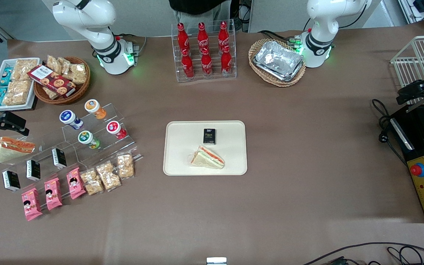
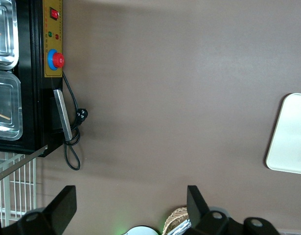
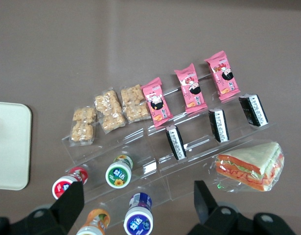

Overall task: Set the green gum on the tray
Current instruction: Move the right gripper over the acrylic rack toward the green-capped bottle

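Observation:
The green gum (image 1: 86, 138) is a small jar with a green-and-white lid, lying on the clear acrylic stand (image 1: 98, 147) among other jars; it also shows in the right wrist view (image 3: 119, 175). The cream tray (image 1: 182, 162) lies mid-table and holds a wrapped sandwich (image 1: 208, 158) and a black pack (image 1: 209, 135). The tray's corner shows in the right wrist view (image 3: 8, 147) and its edge in the left wrist view (image 2: 289, 137). My gripper (image 1: 11, 124) hangs at the working arm's end of the table, raised beside the stand, open and empty (image 3: 138, 203). It is apart from the green gum.
Blue-lidded (image 1: 69, 118), orange-lidded (image 1: 94, 108) and red-lidded (image 1: 115, 129) jars lie beside the green gum. Nearer the camera the stand holds black packs, pink packets and cracker bags. Another wrapped sandwich (image 1: 13, 148) lies below my gripper. Cola bottles (image 1: 204, 51) and a basket of foil containers (image 1: 278, 60) stand farther back.

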`<state>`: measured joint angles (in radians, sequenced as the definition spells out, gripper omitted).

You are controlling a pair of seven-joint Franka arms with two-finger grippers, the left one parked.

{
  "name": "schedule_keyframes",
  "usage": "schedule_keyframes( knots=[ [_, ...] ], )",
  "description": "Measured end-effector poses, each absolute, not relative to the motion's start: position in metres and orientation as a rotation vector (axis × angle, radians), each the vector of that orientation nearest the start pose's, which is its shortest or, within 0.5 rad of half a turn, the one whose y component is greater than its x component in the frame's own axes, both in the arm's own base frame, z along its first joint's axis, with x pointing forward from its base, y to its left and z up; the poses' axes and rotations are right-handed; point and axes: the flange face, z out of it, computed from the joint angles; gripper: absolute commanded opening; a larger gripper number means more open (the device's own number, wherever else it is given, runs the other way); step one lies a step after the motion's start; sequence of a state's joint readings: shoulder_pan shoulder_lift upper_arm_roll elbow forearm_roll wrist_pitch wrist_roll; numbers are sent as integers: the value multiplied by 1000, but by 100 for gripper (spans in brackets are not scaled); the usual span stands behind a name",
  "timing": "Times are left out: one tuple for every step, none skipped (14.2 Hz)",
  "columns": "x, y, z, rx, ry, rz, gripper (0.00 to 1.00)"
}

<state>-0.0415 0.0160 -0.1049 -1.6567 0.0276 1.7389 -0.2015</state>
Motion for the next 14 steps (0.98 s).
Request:
schedule_keyframes(
  knots=[
    [567,-81,590,-3124,-69,-111,100],
    [567,-80,591,-3123,-57,-112,100],
    [567,-80,590,-3123,-48,-111,100],
    [567,-80,590,-3122,-46,-110,100],
    [567,-80,590,-3118,-44,-104,100],
    [567,-79,589,-3115,-43,-99,100],
    [567,-78,589,-3113,-39,-92,100],
    [565,-77,588,-3111,-30,-71,100],
    [562,-74,585,-3106,-24,-23,100],
    [557,-71,583,-3100,-25,39,100],
    [550,-67,581,-3094,-20,80,100],
    [541,-63,580,-3090,-13,94,100],
    [529,-57,579,-3088,-1,95,100],
    [516,-49,578,-3088,5,82,100]
  ],
)
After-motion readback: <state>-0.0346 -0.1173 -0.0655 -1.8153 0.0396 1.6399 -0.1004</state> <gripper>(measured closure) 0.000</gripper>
